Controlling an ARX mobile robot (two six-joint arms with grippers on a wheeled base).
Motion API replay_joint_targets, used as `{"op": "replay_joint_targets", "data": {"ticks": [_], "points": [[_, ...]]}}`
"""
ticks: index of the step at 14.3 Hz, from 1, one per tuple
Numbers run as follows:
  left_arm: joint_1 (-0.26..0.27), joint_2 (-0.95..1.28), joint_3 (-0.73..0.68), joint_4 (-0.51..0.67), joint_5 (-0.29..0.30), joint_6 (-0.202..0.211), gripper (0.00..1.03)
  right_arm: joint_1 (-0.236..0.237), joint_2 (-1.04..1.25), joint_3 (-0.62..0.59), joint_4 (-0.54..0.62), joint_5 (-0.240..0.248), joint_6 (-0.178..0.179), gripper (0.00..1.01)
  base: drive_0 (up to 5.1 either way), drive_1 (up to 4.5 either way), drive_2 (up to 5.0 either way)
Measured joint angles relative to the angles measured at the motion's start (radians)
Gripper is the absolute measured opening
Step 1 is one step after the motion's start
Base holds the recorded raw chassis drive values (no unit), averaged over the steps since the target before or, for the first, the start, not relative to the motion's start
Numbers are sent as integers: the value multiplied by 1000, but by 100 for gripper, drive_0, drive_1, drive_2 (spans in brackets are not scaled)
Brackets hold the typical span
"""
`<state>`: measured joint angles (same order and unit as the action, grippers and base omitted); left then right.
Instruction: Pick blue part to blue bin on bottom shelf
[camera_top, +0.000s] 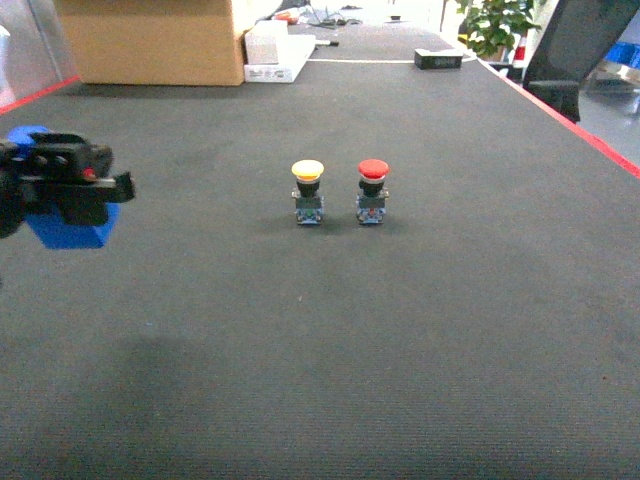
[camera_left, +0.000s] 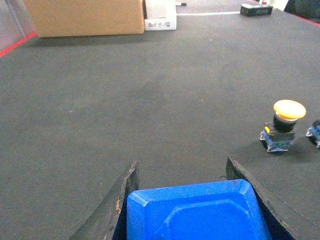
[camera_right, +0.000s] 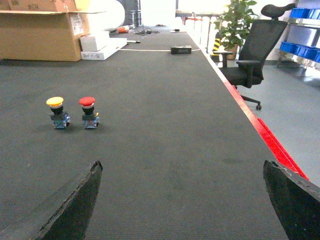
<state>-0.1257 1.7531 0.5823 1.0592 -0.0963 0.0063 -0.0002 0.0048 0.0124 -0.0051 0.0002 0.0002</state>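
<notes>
Head view: we note two push-button parts upright on the dark surface (camera_top: 400, 350), side by side and just apart. A red-capped part stands to the right of a yellow-capped part (camera_top: 308, 193). Nothing touches either.

The left gripper (camera_left: 182, 175) sits at the left edge, jaws closed on the blue part (camera_left: 195, 212), well clear of both parts. The right gripper (camera_right: 182, 172) shows only in its own wrist view, jaws spread wide and empty, with the parts ahead and to its left.

A shelf is visible in the right wrist view.

We judge the pick is already done; this is the carrying stage. The next move calls for the left arm to carry the blue part to the blue bin on the bottom shelf, and avoid knocking the two capped parts.
</notes>
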Motion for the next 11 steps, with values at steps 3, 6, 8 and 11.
{"op": "replay_joint_targets", "data": {"ticks": [3,6,8,11], "points": [[-29,-528,-234,-211,-82,-51,44,0,0,0,0,0,0,98,0,0,0],[-53,-982,-385,-478,-143,-53,44,0,0,0,0,0,0,98,0,0,0],[-86,-1077,-410,-526,-169,-51,44,0,0,0,0,0,0,98,0,0,0],[-87,-1072,-410,-527,-174,-51,44,0,0,0,0,0,0,98,0,0,0]]}}
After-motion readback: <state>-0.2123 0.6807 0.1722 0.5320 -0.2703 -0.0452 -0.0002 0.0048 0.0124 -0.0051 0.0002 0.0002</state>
